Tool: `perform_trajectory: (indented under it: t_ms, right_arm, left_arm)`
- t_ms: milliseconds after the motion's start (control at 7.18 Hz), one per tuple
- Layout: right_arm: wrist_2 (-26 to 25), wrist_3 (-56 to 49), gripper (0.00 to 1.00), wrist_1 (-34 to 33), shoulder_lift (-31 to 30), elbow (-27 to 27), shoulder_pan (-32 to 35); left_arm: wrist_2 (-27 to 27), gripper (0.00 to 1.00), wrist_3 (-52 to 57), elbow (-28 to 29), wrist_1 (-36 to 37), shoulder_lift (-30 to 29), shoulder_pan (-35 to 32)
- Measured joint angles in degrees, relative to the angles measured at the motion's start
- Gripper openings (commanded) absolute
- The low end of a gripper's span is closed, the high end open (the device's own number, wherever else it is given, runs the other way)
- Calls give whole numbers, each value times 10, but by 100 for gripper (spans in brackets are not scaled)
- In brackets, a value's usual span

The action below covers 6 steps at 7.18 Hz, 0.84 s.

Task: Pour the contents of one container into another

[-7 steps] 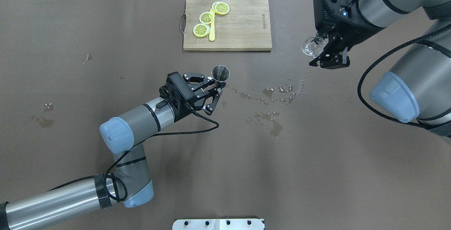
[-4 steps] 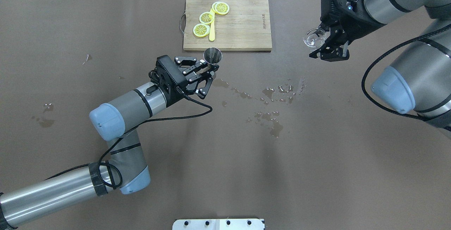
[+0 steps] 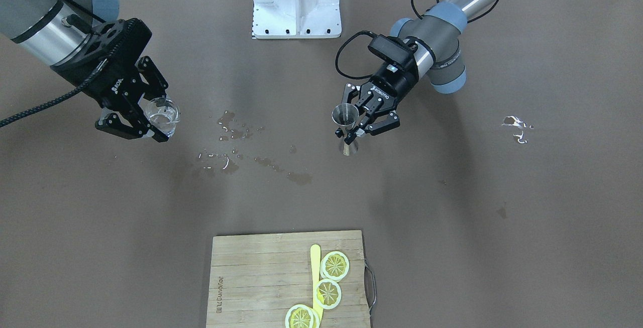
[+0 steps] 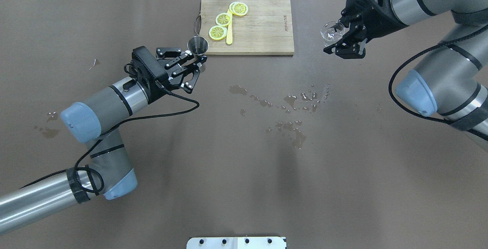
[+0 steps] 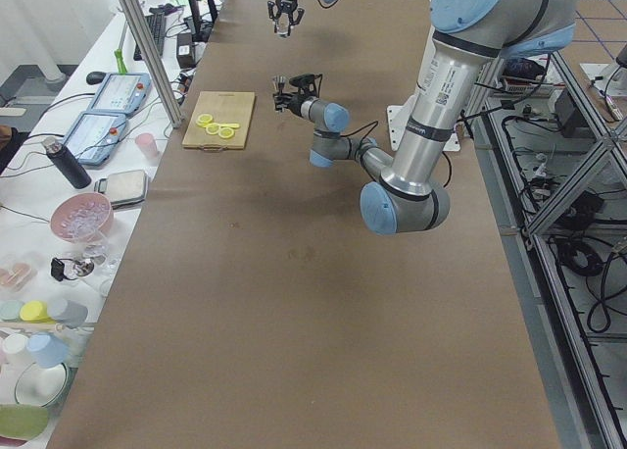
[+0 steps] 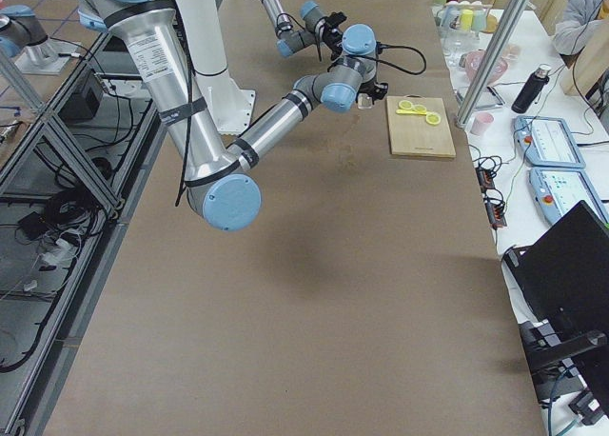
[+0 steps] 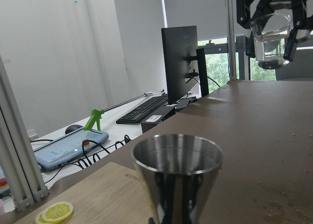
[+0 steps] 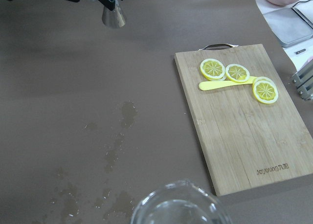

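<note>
A steel jigger [image 4: 198, 45] stands upright in my left gripper [image 4: 200, 61], which is shut on its waist, just off the near left corner of the cutting board. In the front-facing view the jigger [image 3: 345, 115] shows both cones, and the left wrist view has its cup [image 7: 177, 175] close up. My right gripper [image 4: 337, 37] is shut on a small clear glass [image 4: 330, 33] holding a little liquid, raised at the far right, well apart from the jigger. The glass [image 3: 163, 116] stays upright; its rim [image 8: 178, 207] fills the bottom of the right wrist view.
A wooden cutting board [image 4: 259, 28] at the far middle carries lemon slices [image 4: 223, 19] and a yellow knife [image 4: 229, 31]. Spilled drops and puddles [image 4: 293, 104] spread over the brown table between the arms. Smaller wet spots [image 4: 47, 130] lie at the left.
My left arm carried the jigger away from the puddles, left and toward the board's near left corner. The right gripper shifted slightly farther and left with the glass.
</note>
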Motion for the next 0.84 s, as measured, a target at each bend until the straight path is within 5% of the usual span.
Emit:
perform_trajectory:
  t_ms: [835]
  right_arm:
    - [-16, 146, 0, 288, -66, -88, 15]
  left_arm:
    - [-23, 0, 4, 1, -21, 82, -39]
